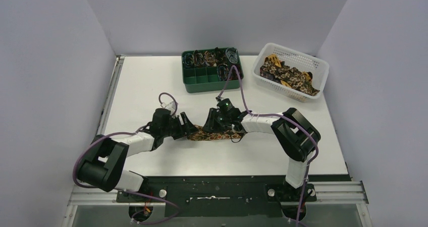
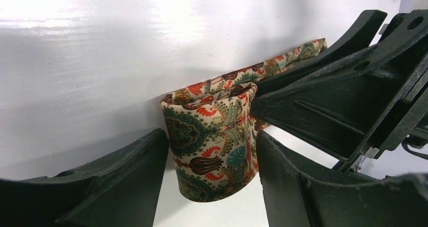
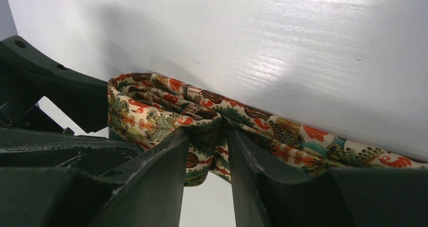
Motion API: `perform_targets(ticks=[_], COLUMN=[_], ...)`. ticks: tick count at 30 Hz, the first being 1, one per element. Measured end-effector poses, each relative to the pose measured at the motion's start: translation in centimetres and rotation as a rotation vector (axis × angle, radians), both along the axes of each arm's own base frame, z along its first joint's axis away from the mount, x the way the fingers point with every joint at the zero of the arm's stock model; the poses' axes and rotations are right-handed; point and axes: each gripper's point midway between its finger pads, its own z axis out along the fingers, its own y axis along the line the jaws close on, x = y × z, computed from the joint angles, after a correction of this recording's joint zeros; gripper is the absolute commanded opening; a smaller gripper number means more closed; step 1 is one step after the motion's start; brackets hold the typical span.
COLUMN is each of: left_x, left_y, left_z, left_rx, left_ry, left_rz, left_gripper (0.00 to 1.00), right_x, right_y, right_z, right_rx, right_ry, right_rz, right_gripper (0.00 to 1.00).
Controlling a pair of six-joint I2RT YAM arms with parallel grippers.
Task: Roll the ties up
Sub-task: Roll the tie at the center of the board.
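Tie (image 1: 214, 134) (image 2: 214, 136) (image 3: 166, 111): a narrow strip of smooth printed fabric, cream ground crowded with red, green and brown floral figures. It lay on the counter (image 1: 146, 86) near its middle, between the two hands.
Tie's left end: curled into a soft, rounded loop that stood on its edge. The rest ran flat toward the right.
Left hand (image 1: 189, 128) (image 2: 212, 151): stood open around that loop, one matte black finger against each side, the loop not flattened.
Right hand (image 1: 214, 123) (image 3: 208, 136): clenched on the strip just beside the loop, the fabric puckered between its tapered tips.
Hands: tips very close together over the tie.
Counter: white, glossy, faintly streaked. Bare room lay to the left and toward the arm bases.
Tray (image 1: 212, 86): green plastic with gridded compartments, at the far edge. Its rear row held dark coils too small to name.
Basket (image 1: 323, 75): white slatted plastic in the far right corner, holding heaped ties (image 1: 287, 73).
Edges: a metal rail (image 1: 112, 91) ran along the left side, and grey walls (image 1: 50, 60) closed in on three sides.
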Motion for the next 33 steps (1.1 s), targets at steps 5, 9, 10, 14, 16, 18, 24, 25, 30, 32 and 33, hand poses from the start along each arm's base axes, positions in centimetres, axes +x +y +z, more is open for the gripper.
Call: perform_targets(ticks=[5,9,10,14,16,18,24,25,30,32,33], left_x=[0.0,0.1,0.1,0.1,0.1,0.1,-0.1,-0.1,0.1,0.3,0.3], left_y=[-0.2,-0.3,-0.3,0.1,0.2,0.3,0.8,1.0,2.2,2.7,2.9], left_z=[-0.1,-0.2,-0.3,-0.7,-0.9,-0.9,-0.5,-0.3,0.3,0.6,0.7], left_rx=[-0.007,-0.006,-0.004,0.016,0.031,0.045,0.125,0.141,0.229,0.273,0.293], left_ry=[0.007,0.008,0.009,0.015,0.02,0.02,0.006,0.002,-0.011,-0.015,-0.017], left_rz=[0.004,0.006,0.01,0.024,0.028,0.023,0.0,0.0,0.0,-0.001,-0.003], left_gripper=[0.62,0.5,0.48,0.39,0.39,0.38,0.38,0.38,0.38,0.38,0.38], right_x=[0.0,0.0,0.0,0.0,0.0,-0.1,-0.1,0.0,1.5,2.3,2.7], right_y=[0.0,0.0,0.0,0.0,0.0,0.1,0.1,-0.1,-1.4,-2.2,-2.7], right_z=[0.0,0.0,0.0,0.0,0.0,0.1,0.9,1.2,5.3,7.4,8.3], right_rx=[0.0,0.0,0.0,0.0,0.001,0.003,0.017,0.021,0.064,0.08,0.087], right_ry=[0.0,0.0,0.0,-0.001,-0.002,-0.004,-0.009,-0.013,-0.09,-0.137,-0.159], right_rz=[0.0,0.0,0.0,0.001,0.004,0.011,0.046,0.049,0.028,0.008,-0.005], right_gripper=[0.36,0.36,0.36,0.37,0.39,0.4,0.46,0.46,0.48,0.48,0.48])
